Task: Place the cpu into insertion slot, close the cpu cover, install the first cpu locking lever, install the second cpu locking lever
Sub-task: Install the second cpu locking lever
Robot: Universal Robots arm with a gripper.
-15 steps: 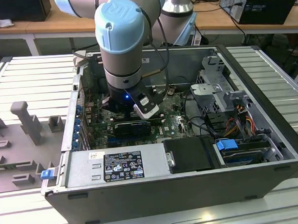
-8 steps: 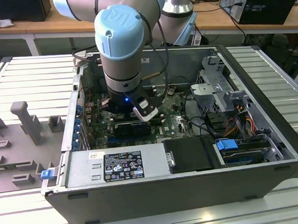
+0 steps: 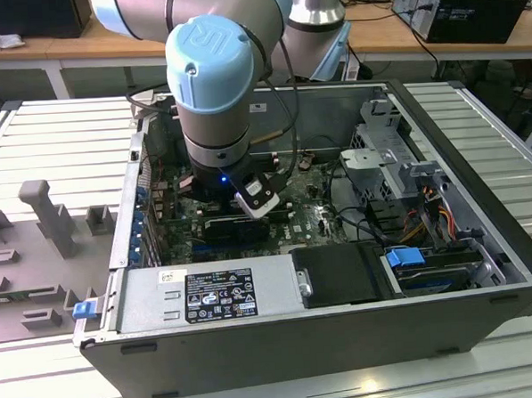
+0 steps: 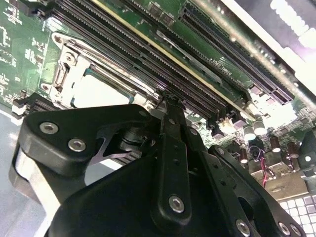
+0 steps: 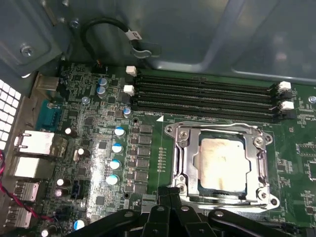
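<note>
Already the cpu point(image 5: 219, 163) sits in the insertion slot point(image 5: 178, 163) under the lowered cpu cover point(image 5: 256, 163); the gripper point(image 5: 168, 195), fingers pinched together and holding nothing, hovers at the socket's edge, lever status unclear.

Arm: I saw my arm point(image 3: 209, 95) reach down from above, its blue-capped joint uppermost and the wrist pointing steeply down.
Wrist: a small blue light glowed near its lower end.
Gripper: my gripper point(image 5: 170, 197) hung low, its black fingers point(image 4: 170, 128) drawn together at the tips, clasping nothing I could see.
</note>
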